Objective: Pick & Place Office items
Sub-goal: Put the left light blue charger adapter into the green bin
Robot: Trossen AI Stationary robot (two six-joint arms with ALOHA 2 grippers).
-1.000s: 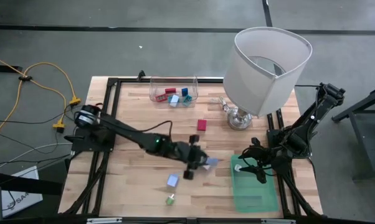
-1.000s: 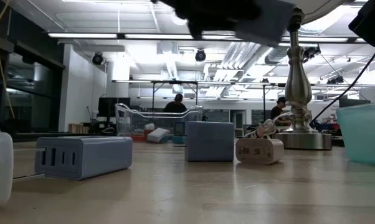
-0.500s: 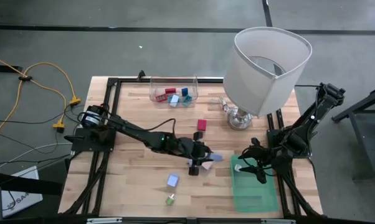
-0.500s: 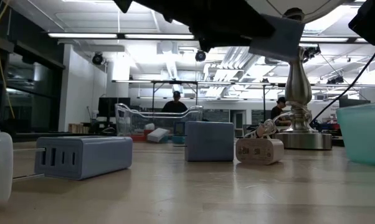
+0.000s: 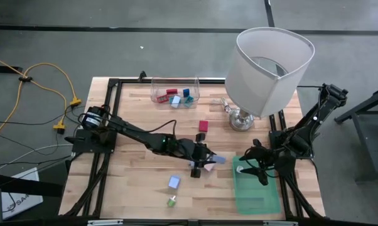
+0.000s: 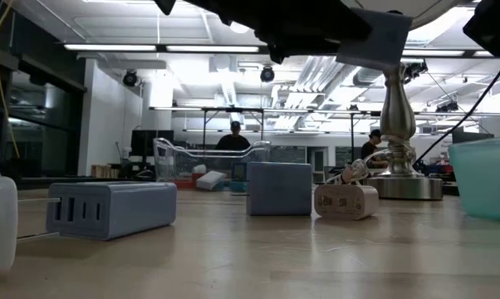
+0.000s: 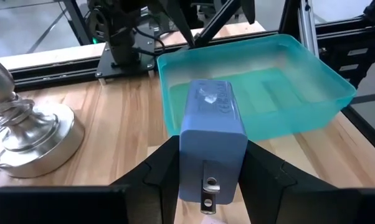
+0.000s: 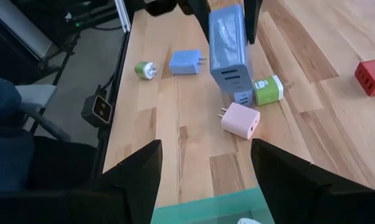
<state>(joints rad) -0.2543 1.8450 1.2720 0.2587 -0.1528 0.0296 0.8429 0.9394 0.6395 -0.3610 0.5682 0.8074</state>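
My left gripper (image 5: pixel 205 163) hangs above the table's middle, shut on a light blue charger block (image 7: pixel 211 124), just left of the teal tray (image 5: pixel 257 191). The same block shows high up in the right wrist view (image 8: pixel 228 46). Below it on the wood lie a pink charger (image 8: pixel 240 121), a green-white one (image 8: pixel 268 90), a blue one (image 5: pixel 174 182) and a small green one (image 5: pixel 171 201). A red piece (image 5: pixel 203 125) lies farther back. My right gripper (image 8: pixel 206 177) is open, empty, over the tray's far left corner. My left gripper pinches the block's two side faces (image 7: pixel 190 165) between its two fingers, at the end with the folded prongs (image 7: pixel 209 186). The fingers come nearly level from the table's left. The block sticks out ahead of them toward the tray, lifted clear of the table.
A clear bin (image 5: pixel 175 94) with red and blue pieces stands at the far edge. The big white lamp (image 5: pixel 272 66) stands at the far right on its metal base (image 7: pixel 25 140). A grey multi-port charger (image 6: pixel 109 208) and a blue cube (image 6: pixel 279 188) lie on the wood.
My left gripper has carried the blue block toward the table's right edge, closer to the teal tray, keeping it clear of the table. For the last half second it has moved only slowly.
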